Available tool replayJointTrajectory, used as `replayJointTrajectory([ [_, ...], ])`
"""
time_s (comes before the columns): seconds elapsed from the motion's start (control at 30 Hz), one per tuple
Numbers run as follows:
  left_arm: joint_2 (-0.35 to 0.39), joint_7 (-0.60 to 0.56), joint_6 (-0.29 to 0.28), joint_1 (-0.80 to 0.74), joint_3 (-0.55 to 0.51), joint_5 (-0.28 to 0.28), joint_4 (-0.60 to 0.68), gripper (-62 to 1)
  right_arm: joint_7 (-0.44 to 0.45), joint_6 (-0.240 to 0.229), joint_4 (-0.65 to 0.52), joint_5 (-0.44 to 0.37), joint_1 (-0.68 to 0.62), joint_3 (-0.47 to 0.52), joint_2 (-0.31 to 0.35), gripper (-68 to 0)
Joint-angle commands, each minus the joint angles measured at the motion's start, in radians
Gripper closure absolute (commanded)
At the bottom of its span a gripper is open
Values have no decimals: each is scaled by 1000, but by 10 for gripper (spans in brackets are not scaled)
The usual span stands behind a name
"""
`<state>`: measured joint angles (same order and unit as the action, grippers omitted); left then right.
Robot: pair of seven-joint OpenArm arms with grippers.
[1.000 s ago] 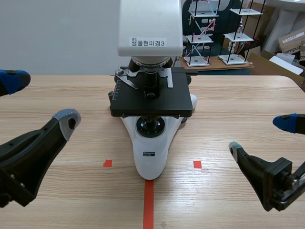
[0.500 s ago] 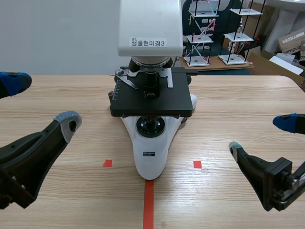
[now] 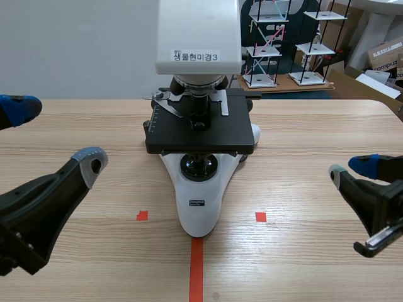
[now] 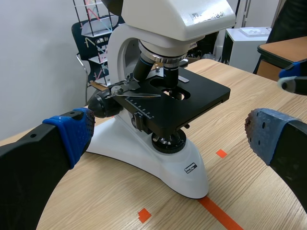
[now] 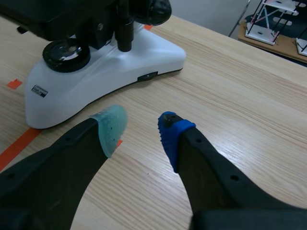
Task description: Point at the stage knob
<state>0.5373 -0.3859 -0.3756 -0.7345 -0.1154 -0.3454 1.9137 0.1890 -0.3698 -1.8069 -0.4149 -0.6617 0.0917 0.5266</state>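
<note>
Starting left of the white-and-black laboratory microscope (image 3: pixel 198 207), the left gripper (image 3: pixel 55 134) hangs well apart from it over the pale wooden table (image 3: pixel 302 126). Its fingers are spread wide with nothing between them. The microscope stands mid-table, its flat black stage (image 3: pixel 201 135) jutting toward the robot above the white base.

The stage knob (image 5: pixel 125 29), a slim black stem, hangs from the stage's underside on the microscope's right flank. It sits close beside the large round black focus knob (image 5: pixel 154 8), on the robot's side of it.

Right of the microscope, the right gripper (image 3: pixel 354 168) sits low and apart from the base. Its fingers are a narrow gap apart and hold nothing, and their tips aim at the base rather than the stem.

The likeliest slip, I judge, is ending on the focus knob, which is bigger, more exposed and right next to the target. Coming in too high would knock the stage edge, and too low would scrape the white base. Pushing the stem itself could turn it and shift the stage.
</note>
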Motion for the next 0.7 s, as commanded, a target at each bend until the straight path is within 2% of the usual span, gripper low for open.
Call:
replayJointTrajectory([
  [0.0,-5,-12,-2,-10,-3,-10,12,-623,33,2,31,1,50,-24,11,-153],
  [0.07,-5,-12,-2,-10,-3,-10,12,-623,68,2,80,24,98,-52,11,-91],
  [0.13,-5,-12,-2,-10,-3,-10,12,-623,109,2,139,31,150,-88,11,-66],
  [0.27,-5,-12,-2,-10,-3,-10,12,-623,201,2,260,47,262,-161,11,-53],
  [0.43,-5,-8,-2,-10,-3,-10,12,-623,295,-27,395,73,401,-274,10,-32],
  [0.67,-5,-8,-2,-10,-3,-9,12,-623,355,-27,559,72,580,-420,-12,-33],
])
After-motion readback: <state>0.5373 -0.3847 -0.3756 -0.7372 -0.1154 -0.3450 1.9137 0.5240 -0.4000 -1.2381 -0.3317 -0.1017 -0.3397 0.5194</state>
